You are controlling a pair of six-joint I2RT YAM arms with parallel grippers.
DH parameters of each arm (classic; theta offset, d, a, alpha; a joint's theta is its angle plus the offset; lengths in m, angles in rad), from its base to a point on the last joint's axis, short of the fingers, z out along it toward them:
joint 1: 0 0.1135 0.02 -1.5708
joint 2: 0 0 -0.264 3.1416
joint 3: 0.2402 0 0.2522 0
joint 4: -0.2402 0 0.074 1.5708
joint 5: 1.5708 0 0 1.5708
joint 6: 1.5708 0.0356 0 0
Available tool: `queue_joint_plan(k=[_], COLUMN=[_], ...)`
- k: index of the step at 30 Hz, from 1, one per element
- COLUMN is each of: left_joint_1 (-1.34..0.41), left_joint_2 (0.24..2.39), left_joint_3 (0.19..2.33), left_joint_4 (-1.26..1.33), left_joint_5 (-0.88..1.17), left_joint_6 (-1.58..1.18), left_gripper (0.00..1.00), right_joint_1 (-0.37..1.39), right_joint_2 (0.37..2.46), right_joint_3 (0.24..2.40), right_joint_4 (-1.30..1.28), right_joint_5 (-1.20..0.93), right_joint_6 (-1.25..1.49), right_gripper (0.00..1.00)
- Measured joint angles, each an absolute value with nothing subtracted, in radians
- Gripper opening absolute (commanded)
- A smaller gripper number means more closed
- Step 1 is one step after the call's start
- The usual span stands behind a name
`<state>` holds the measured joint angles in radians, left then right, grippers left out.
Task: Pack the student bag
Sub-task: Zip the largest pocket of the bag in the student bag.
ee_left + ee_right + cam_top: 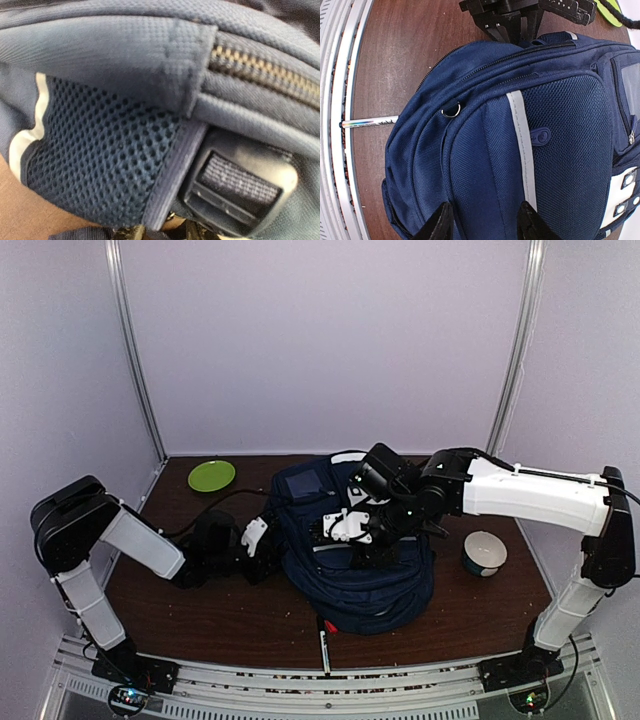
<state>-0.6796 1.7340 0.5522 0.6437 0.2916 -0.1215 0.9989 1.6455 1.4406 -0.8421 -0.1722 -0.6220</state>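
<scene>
Top external view: the student bag (345, 585) lies mid-table (200, 610) — the right gripper (485, 225) hovers above, jaws wide, probably to open it; the left gripper (255, 536) sits against its side, perhaps steadying — its jaws I cannot tell.

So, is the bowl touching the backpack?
Apart. The top view shows a strip of bare brown table between the bowl and the backpack.
</scene>
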Motion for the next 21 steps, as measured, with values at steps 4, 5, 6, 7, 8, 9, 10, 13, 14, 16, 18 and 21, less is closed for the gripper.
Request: queue_joint_plan(k=[4, 5, 6, 7, 8, 9, 10, 13, 14, 16, 18, 21], left_joint_1=[-0.68, -0.68, -0.68, -0.68, -0.68, -0.68, -0.68, -0.68, -0.68, -0.68, -0.68, -0.68], left_joint_2=[1.77, 1.781, 1.789, 1.796, 1.8, 1.801, 1.8, 1.799, 1.799, 1.795, 1.785, 1.756], left_joint_3=[0.579, 0.584, 0.585, 0.585, 0.585, 0.585, 0.585, 0.586, 0.585, 0.585, 0.58, 0.566], left_joint_4=[0.644, 0.647, 0.649, 0.649, 0.648, 0.645, 0.642, 0.627, 0.625, 0.623, 0.622, 0.612], left_joint_5=[0.296, 0.295, 0.295, 0.294, 0.292, 0.291, 0.29, 0.29, 0.291, 0.295, 0.302, 0.307], left_joint_6=[-0.121, -0.121, -0.122, -0.122, -0.122, -0.123, -0.123, -0.124, -0.128, -0.127, -0.13, -0.133], left_gripper=[0.34, 0.34, 0.35, 0.35, 0.33, 0.31, 0.28, 0.19, 0.14, 0.06, 0.0, 0.0], right_joint_1=[0.999, 0.999, 0.999, 0.999, 0.999, 0.999, 0.999, 0.999, 0.999, 0.999, 0.999, 0.999], right_joint_2=[1.644, 1.644, 1.644, 1.644, 1.644, 1.644, 1.644, 1.644, 1.643, 1.642, 1.641, 1.641], right_joint_3=[1.439, 1.439, 1.439, 1.439, 1.439, 1.439, 1.439, 1.439, 1.439, 1.439, 1.439, 1.439], right_joint_4=[-0.842, -0.842, -0.842, -0.842, -0.842, -0.842, -0.842, -0.842, -0.842, -0.842, -0.841, -0.841], right_joint_5=[-0.172, -0.173, -0.173, -0.173, -0.173, -0.173, -0.173, -0.175, -0.175, -0.175, -0.175, -0.175], right_joint_6=[-0.622, -0.622, -0.622, -0.622, -0.622, -0.622, -0.622, -0.622, -0.622, -0.622, -0.622, -0.622], right_gripper=[0.45, 0.45, 0.45, 0.45, 0.45, 0.45, 0.45, 0.45, 0.44, 0.44, 0.44, 0.44])
